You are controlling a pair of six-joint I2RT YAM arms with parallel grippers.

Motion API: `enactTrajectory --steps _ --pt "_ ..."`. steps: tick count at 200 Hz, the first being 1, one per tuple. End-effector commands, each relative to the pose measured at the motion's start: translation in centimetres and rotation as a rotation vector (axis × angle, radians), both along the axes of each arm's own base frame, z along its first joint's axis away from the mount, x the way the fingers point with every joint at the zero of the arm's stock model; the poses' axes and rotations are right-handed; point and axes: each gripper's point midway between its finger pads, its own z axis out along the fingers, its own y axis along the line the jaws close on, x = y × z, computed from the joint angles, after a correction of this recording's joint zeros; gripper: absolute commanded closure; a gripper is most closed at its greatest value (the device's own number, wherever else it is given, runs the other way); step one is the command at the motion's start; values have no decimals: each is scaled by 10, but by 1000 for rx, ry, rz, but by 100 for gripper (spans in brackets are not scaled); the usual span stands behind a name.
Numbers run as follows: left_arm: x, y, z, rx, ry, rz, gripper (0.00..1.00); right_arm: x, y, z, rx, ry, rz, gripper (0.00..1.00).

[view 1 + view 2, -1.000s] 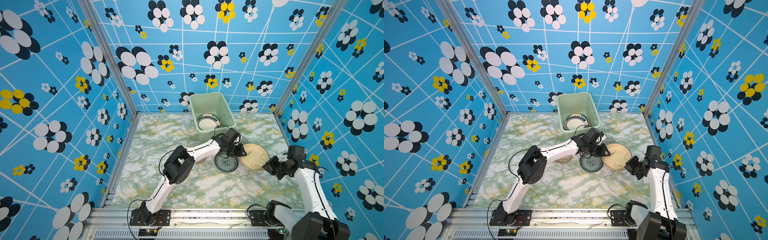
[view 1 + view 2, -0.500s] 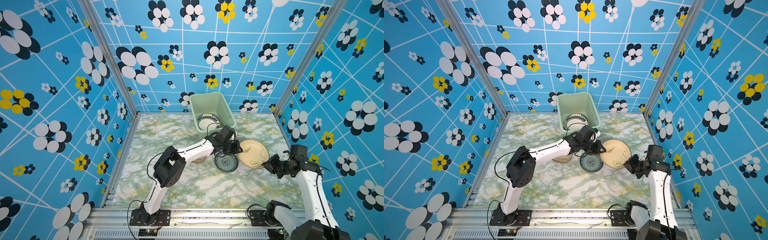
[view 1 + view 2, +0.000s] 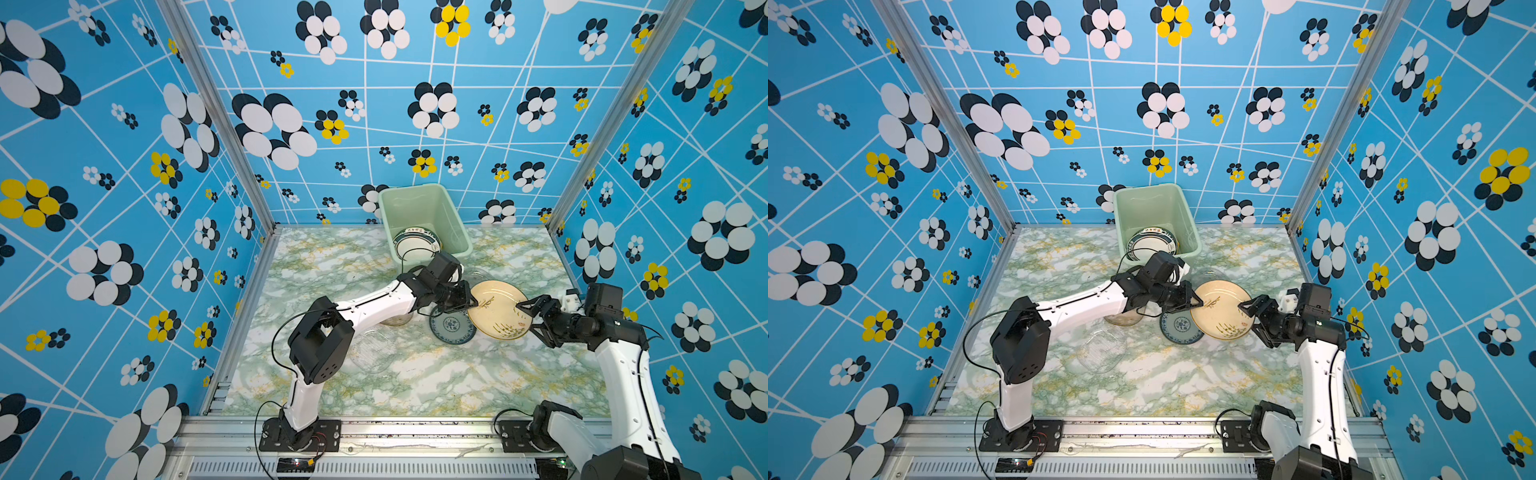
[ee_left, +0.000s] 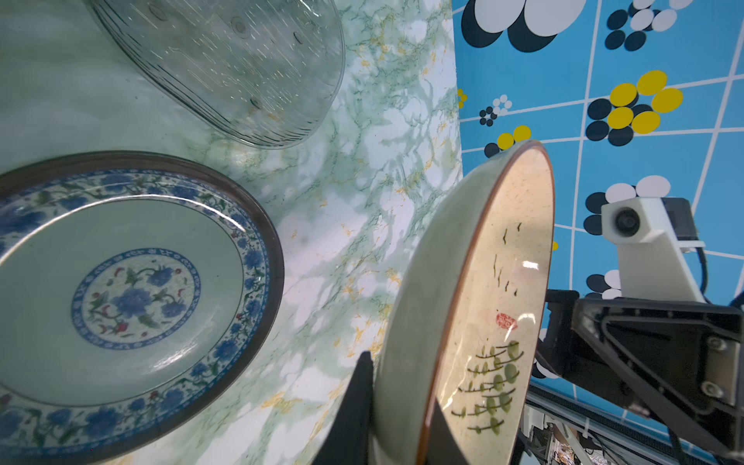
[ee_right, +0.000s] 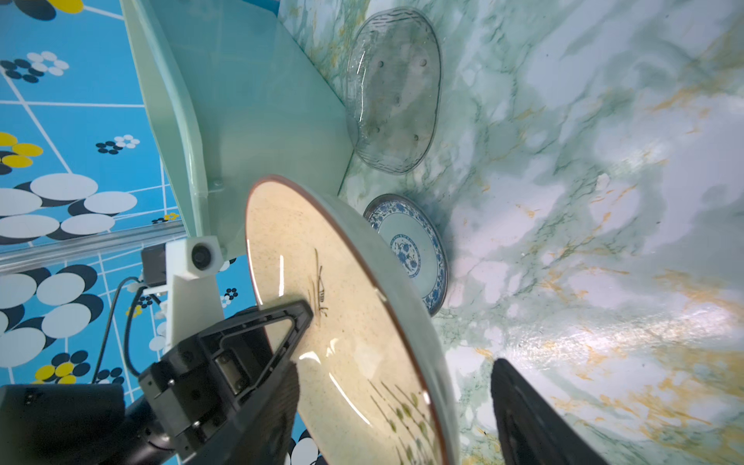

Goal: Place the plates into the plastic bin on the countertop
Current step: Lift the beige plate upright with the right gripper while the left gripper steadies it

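While on the countertop (image 3: pixel 415 374) the plastic bin (image 3: pixel 428 212) holds a white dark-rimmed plate (image 3: pixel 415 246), the cream plate (image 3: pixel 498 309) hangs tilted in front of it. The left gripper (image 3: pixel 471 300) pinches its rim; the right gripper (image 3: pixel 526 318), closed a second ago, now stands open, so the left one alone probably carries it.

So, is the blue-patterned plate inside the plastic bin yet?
No, the blue-patterned plate lies flat on the countertop, outside the plastic bin.
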Motion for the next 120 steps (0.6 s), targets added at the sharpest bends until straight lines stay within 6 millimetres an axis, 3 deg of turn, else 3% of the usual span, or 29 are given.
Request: enactTrajectory --steps 1,29,62,83,120 --pt "-3 13 93 -174 -102 -21 100 0 10 23 9 -91 74 21" --pt "-12 24 114 -194 -111 -41 100 4 28 40 115 -174 124 27" --pt "-22 33 120 -190 -112 -62 100 6 45 71 195 -306 162 37" --pt "-25 36 125 -200 -109 -55 100 3 51 78 219 -332 170 43" --pt "-30 39 135 -212 -113 -50 100 3 62 87 251 -368 186 61"
